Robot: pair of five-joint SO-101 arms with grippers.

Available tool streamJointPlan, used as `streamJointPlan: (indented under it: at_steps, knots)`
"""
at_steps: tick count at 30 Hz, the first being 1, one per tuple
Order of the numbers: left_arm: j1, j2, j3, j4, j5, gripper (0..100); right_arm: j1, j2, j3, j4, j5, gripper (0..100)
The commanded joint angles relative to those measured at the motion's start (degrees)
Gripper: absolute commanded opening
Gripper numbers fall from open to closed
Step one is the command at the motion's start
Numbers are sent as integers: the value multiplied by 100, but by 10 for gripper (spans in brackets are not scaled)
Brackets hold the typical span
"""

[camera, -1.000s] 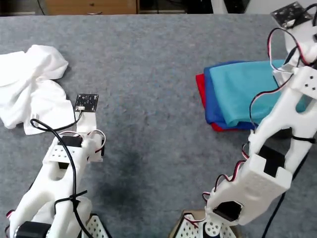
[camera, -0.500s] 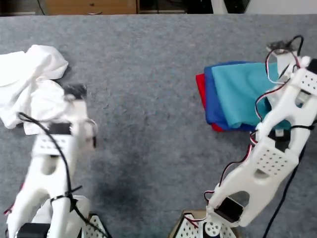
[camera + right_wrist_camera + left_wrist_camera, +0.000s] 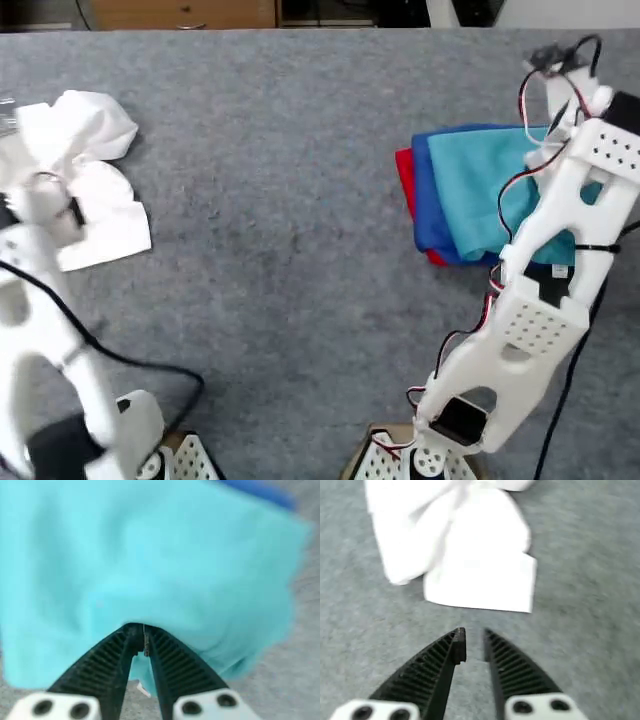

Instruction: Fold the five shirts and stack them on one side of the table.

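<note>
Table (image 3: 280, 200): grey felt-like top; both arms' bases at near edge.
White shirt (image 3: 95, 170) (image 3: 470, 555): unfolded, crumpled heap by left edge, in far half of table; one flat squarish flap on its near side.
Stack: 3 folded shirts by right edge, well apart from white shirt.
Red shirt (image 3: 405, 180): bottom of stack, shows as a strip on the side facing table's middle.
Blue shirt (image 3: 428, 205) (image 3: 255, 490): lies on red shirt, mostly covered.
Teal shirt (image 3: 480, 190) (image 3: 150, 555): top of stack, smooth w/ a few soft creases.
L arm (image 3: 40, 330): runs along left edge, wrist end over near part of white shirt.
L gripper (image 3: 474, 647): jaws a little apart, narrow gap, nothing between them; tips over bare table, just short of the flap's edge.
R arm (image 3: 540, 300): stretches from near edge across the stack twd far right corner.
R gripper (image 3: 144, 640): jaws pressed together, tips meeting; right over teal shirt; can't tell if any cloth is caught.
</note>
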Motion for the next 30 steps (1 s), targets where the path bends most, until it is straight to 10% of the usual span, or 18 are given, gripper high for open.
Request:
streamJointPlan:
  at_steps: [1, 19, 30]
  knots:
    - [-747, 1051, -941, -316, 290, 236, -189, -646, -708, 237, -88, 2]
    - [149, 7451, -7138, 2514, 281, 24, -857, -1516, -224, 264, -316, 2]
    - [404, 5596, -5266, 2488, -211, 18, -989, -1763, -215, 264, -325, 2]
